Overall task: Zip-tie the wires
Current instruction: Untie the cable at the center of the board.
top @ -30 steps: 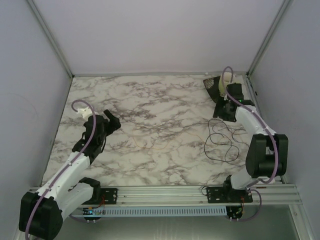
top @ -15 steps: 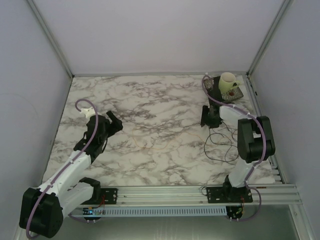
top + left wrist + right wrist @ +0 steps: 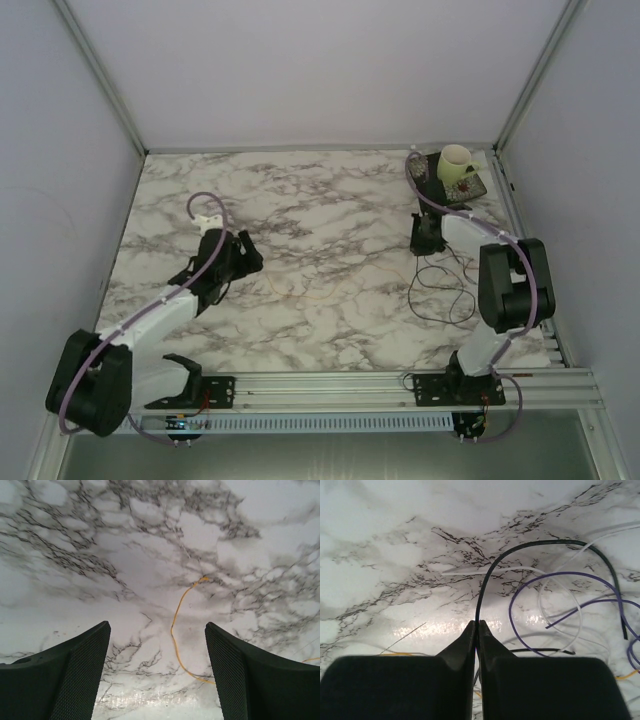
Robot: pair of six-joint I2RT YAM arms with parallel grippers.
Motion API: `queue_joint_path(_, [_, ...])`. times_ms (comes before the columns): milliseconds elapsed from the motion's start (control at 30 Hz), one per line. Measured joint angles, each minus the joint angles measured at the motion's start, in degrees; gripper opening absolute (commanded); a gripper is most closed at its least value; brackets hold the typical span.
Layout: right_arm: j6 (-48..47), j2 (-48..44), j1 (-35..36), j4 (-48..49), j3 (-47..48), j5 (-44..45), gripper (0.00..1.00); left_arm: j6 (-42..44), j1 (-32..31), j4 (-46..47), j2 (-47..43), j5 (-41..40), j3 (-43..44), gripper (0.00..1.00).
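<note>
The wires (image 3: pixel 441 288) lie in loose dark loops on the marble table at the right. My right gripper (image 3: pixel 428 243) stands at their far edge. In the right wrist view the right gripper (image 3: pixel 477 624) is shut on a thin black wire (image 3: pixel 489 575) that arcs up and to the right from the tips. Purple wires (image 3: pixel 519 591) and white wires (image 3: pixel 470 571) curl beside it. My left gripper (image 3: pixel 243 256) is open over the left middle of the table. A thin yellow strand (image 3: pixel 173 630) lies on the marble between its fingers (image 3: pixel 85 665), untouched.
A pale mug (image 3: pixel 456 164) stands on a dark mat (image 3: pixel 431 173) in the far right corner, just behind the right gripper. The yellow strand (image 3: pixel 312 296) runs across the table's middle. Enclosure walls ring the table; the arm rail (image 3: pixel 330 385) spans the near edge.
The right gripper came down to the wires and shut on the black wire. The left arm swung right, toward the table's middle, its jaws still open.
</note>
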Motion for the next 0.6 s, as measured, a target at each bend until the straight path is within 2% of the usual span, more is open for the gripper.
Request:
queue_joint_path(167, [-0.2, -3.5, 0.0, -0.1, 0.0, 0.3, 0.0, 1.7, -2.5, 1.0, 7.2, 0.7, 2.3, 0.72])
queue_joint_path(367, [-0.3, -5.2, 0.0, -0.2, 0.0, 0.6, 0.0, 4.0, -4.7, 3.3, 14.5, 0.6, 7.0, 0.56])
queue_joint_path(600, [-0.4, -7.7, 0.4, -1.1, 0.0, 0.5, 0.0, 6.2, -5.2, 3.7, 19.4, -0.5, 7.4, 0.43])
